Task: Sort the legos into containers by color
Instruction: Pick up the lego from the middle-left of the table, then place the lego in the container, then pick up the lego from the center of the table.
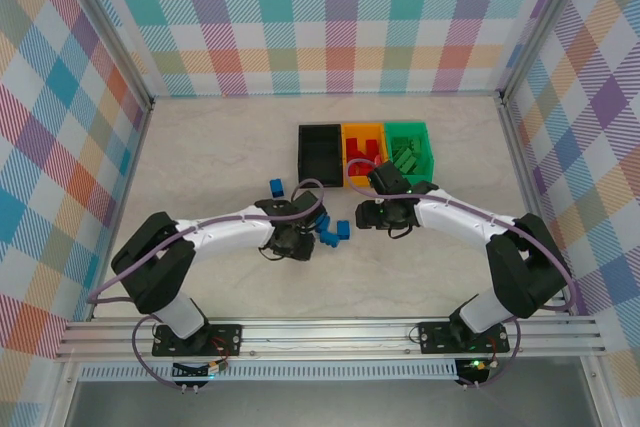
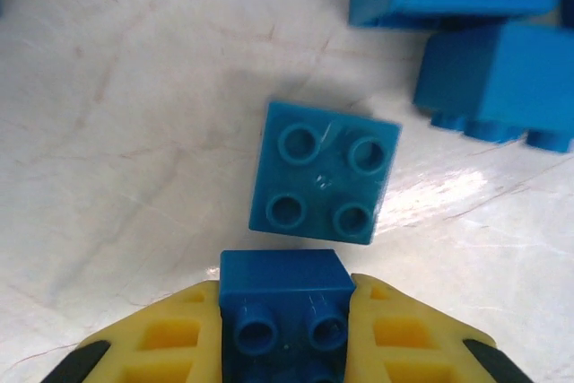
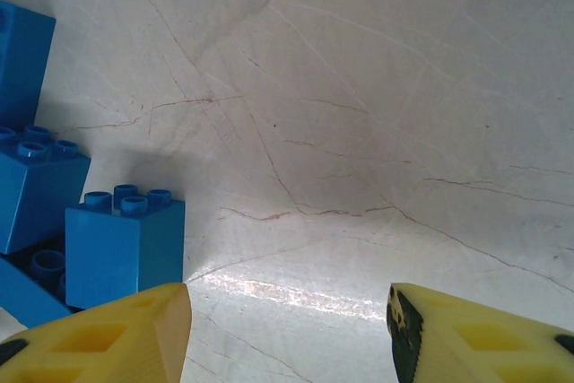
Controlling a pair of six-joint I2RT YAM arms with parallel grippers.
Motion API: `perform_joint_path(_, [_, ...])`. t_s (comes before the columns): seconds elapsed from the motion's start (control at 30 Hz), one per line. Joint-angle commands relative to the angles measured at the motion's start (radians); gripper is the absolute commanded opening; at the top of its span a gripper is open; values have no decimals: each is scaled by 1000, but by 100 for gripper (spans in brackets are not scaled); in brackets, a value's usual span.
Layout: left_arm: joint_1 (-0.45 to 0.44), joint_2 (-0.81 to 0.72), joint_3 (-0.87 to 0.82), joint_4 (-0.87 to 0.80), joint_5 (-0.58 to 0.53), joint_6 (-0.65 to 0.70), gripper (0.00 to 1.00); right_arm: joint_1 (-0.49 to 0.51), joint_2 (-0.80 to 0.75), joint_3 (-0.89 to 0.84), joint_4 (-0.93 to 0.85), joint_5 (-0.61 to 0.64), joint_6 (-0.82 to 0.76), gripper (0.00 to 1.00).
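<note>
1. Firmly clamped on a blue lego [image 2: 285,280]: left end effector [image 2: 285,316], just short of a square blue brick [image 2: 323,172] lying studs-up on the desk [image 2: 134,132].
2. Mid-desk, loose blue pile [image 1: 333,232].
3. Right end effector [image 3: 287,311] spread apart, empty.
4. Behind: black bin [image 1: 320,130], orange bin [image 1: 362,129], green bin [image 1: 407,128].

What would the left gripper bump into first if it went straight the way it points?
Probably the square blue brick on the table, just ahead of the left gripper. The small blue brick held in its jaws would touch it first. Depth is unclear, so it might reach the table instead.
</note>
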Motion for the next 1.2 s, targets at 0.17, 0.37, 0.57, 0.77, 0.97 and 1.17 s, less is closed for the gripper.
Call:
perform_joint_path(0.17, [118,5,309,-78,-18,55,20,39,-11,-22,17,-33,30,60])
perform_joint_path(0.37, [215,221,652,-145,1,104,21,102,-26,-43,19,-28,67,60])
perform_joint_path(0.57, [258,459,970,-221,-61,162,25,190,-36,-62,33,-9,134,60])
perform_joint_path(0.77, [291,553,1104,-265,12,166,73,252,13,-48,54,10,168,60])
perform_joint_path(0.97, [291,306,804,-105,13,143,74,257,62,10,22,89,186,60])
perform_joint_path(1.17, [291,-9,448,1,-20,101,74,255,122,106,6,135,172,60])
